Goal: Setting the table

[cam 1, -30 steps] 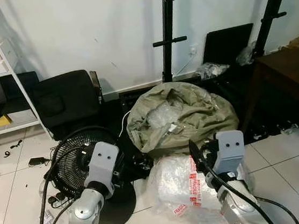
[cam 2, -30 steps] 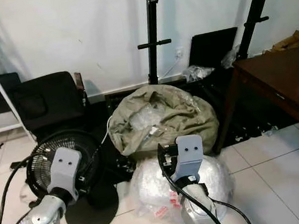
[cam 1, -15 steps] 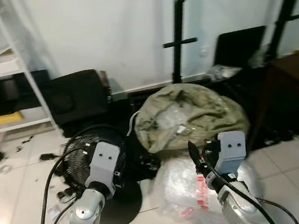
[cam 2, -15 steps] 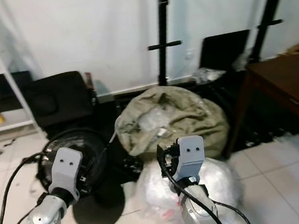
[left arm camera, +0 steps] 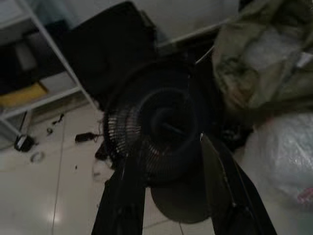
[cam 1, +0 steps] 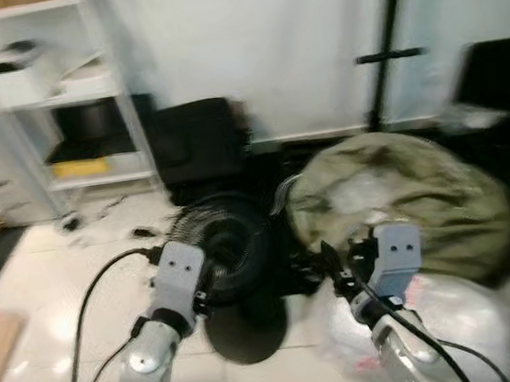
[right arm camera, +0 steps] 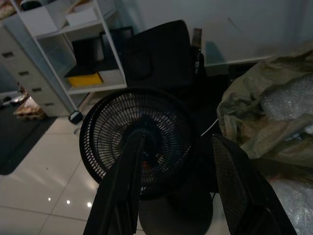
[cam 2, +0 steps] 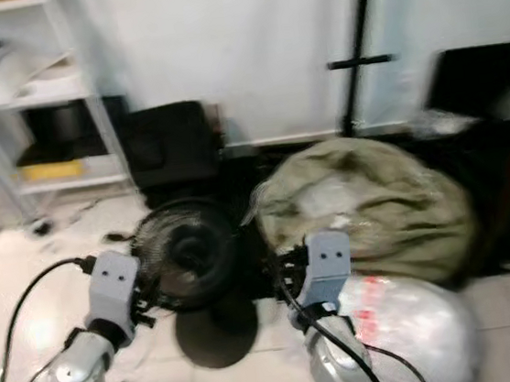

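Note:
No tableware is in view. My left arm [cam 1: 153, 350] and right arm [cam 1: 390, 323] are held low in front of me over the tiled floor. In the left wrist view, my left gripper [left arm camera: 166, 152] is open with nothing between its fingers and points at a black floor fan [left arm camera: 156, 127]. My right gripper [right arm camera: 178, 142] is open and empty too, aimed at the same fan [right arm camera: 142, 142].
The fan [cam 1: 226, 259] stands on the floor straight ahead. An olive bag [cam 1: 402, 183] and a bubble-wrap bundle [cam 1: 454, 316] lie to its right. A white shelf unit [cam 1: 61, 102] and a black case [cam 1: 199, 142] stand by the wall. A black stand pole [cam 1: 386, 47] rises behind the bag.
The whole view has swung to the left: the shelf unit has come further in and the dark wooden table at the right has left the picture. Both arms have swung left with it.

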Tool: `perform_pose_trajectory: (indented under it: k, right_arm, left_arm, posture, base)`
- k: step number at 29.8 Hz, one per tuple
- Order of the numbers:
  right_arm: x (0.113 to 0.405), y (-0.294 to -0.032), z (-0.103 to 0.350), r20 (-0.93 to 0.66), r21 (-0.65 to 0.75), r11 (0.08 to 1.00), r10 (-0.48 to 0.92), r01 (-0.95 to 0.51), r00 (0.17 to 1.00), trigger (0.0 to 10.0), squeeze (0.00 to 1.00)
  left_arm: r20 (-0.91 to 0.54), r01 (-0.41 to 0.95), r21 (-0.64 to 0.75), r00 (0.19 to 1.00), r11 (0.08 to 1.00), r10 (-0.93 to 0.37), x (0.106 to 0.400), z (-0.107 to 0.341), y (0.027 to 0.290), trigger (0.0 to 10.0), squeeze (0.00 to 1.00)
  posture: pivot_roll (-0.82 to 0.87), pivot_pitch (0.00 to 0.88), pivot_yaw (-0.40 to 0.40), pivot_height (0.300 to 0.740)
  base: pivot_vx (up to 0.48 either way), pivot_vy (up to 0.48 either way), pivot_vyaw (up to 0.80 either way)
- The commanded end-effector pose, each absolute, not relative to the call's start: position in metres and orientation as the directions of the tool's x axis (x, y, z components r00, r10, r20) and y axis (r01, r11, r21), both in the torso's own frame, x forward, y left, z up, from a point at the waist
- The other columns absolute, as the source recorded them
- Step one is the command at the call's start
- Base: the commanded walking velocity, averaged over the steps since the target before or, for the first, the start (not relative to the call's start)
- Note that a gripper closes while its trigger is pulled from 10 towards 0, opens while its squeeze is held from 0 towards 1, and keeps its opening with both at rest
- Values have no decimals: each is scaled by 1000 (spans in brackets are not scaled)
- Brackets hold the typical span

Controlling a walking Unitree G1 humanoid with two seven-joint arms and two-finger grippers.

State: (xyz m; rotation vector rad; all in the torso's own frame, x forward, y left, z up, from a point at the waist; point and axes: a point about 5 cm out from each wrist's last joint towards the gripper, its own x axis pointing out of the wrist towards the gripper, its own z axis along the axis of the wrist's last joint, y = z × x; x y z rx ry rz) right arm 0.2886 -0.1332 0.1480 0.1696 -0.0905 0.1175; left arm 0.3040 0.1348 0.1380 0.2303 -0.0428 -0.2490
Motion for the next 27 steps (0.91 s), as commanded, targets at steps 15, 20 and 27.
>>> perform_pose_trajectory:
  k: [15, 20, 27]
  right_arm:
    - [286, -128, 146, 88, 183, 973, 125, -139, 988, 10000, 0]
    - [285, -128, 146, 86, 183, 973, 127, -141, 988, 10000, 0]
    - [285, -126, 146, 84, 186, 971, 136, -149, 987, 10000, 0]
  left_arm:
    - [-16, 242, 234, 969, 942, -245, 301, 133, 138, 10000, 0]
    - [-17, 240, 234, 970, 942, -243, 301, 133, 138, 10000, 0]
    - [-21, 237, 235, 971, 943, -239, 300, 132, 139, 10000, 0]
  posture:
    - [62, 82, 116, 740]
    - [64, 84, 115, 740]
    - [65, 83, 114, 740]
  base:
    - [0, 0, 775]
    - [0, 0, 775]
    - [0, 0, 775]
